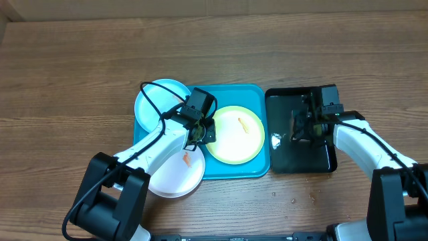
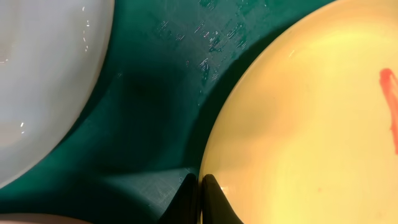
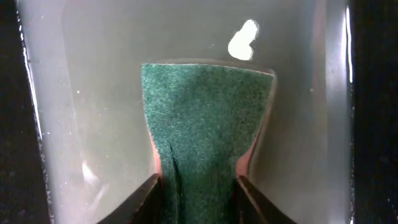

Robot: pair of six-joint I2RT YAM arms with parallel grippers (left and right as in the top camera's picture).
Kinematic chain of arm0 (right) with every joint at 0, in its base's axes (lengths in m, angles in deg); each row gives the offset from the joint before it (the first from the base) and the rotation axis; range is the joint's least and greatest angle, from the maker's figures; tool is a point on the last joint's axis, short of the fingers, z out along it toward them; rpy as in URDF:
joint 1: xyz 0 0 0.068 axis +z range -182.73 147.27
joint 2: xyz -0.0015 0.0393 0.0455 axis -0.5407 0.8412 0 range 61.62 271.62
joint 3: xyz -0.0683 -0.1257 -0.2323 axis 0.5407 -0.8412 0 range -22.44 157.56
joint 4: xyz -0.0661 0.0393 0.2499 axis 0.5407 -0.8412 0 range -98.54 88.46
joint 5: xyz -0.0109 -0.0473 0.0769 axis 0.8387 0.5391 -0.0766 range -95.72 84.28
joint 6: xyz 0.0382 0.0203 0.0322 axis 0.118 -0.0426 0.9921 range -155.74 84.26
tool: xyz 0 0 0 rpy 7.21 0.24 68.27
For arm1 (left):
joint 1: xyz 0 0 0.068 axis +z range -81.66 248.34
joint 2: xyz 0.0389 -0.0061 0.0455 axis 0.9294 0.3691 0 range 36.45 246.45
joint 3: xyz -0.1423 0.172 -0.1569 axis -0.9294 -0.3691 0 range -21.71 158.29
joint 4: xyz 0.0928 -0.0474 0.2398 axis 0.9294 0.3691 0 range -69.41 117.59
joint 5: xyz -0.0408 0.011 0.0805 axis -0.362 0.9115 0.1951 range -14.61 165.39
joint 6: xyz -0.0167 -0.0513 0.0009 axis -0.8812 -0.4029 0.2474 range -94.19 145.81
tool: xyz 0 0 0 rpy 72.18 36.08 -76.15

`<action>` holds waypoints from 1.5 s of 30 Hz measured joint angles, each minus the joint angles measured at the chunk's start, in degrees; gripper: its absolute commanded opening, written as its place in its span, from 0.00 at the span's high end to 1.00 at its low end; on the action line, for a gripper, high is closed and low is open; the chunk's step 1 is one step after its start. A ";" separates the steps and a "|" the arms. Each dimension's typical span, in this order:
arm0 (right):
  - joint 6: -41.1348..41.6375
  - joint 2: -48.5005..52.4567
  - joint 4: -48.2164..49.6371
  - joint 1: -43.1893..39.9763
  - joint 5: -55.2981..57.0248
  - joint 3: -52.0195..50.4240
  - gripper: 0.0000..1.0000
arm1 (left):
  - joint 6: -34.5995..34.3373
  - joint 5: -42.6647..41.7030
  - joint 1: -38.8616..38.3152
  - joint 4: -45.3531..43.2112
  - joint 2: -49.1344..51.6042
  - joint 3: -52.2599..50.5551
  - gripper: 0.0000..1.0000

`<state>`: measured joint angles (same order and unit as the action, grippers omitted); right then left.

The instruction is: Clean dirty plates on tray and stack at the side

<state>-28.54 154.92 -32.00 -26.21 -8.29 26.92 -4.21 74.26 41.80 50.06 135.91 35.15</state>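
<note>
Of three plates, the white plate [image 1: 175, 175] is overhanging the one turquoise tray's [image 1: 231, 171] near corner. The yellow-green plate [image 1: 234, 137] is lying inside, with the closed left gripper [image 2: 199, 180] at its rim. The light blue plate [image 1: 157, 100] is overlapping the far corner. The right gripper [image 3: 198, 179] is clamping one green sponge [image 3: 205, 106] over one black tray [image 1: 301, 157].

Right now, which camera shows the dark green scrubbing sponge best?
Right wrist: the dark green scrubbing sponge fills the frame between the right claw's fingers. Overhead hides it under the claw; left wrist shows none of it.
</note>
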 measured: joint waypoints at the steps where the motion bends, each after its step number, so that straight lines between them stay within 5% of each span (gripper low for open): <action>1: 0.02 0.00 -0.02 0.00 0.00 0.00 0.64 | 0.11 0.15 0.00 0.00 0.00 0.00 0.95; 18: 0.09 0.00 0.02 0.00 -0.02 0.00 0.52 | 0.15 0.37 0.00 0.09 0.00 0.00 0.95; 30: 0.07 0.00 3.80 0.00 0.00 -0.61 0.59 | 0.15 0.37 0.00 0.26 0.00 0.00 0.95; 35: 0.02 0.00 4.24 0.00 -0.02 -1.01 0.50 | 0.15 0.37 0.00 0.28 0.00 0.00 0.94; 42: 0.42 0.00 5.18 -0.02 0.46 -1.75 0.76 | 0.15 0.39 0.00 0.31 0.00 0.00 0.92; 45: 0.50 0.00 5.07 0.00 0.48 -1.81 0.96 | 0.15 0.55 0.00 0.28 0.00 0.00 0.91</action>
<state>-28.04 154.92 -26.93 -26.21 -7.81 25.11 -4.05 74.81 41.80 50.35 135.91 35.15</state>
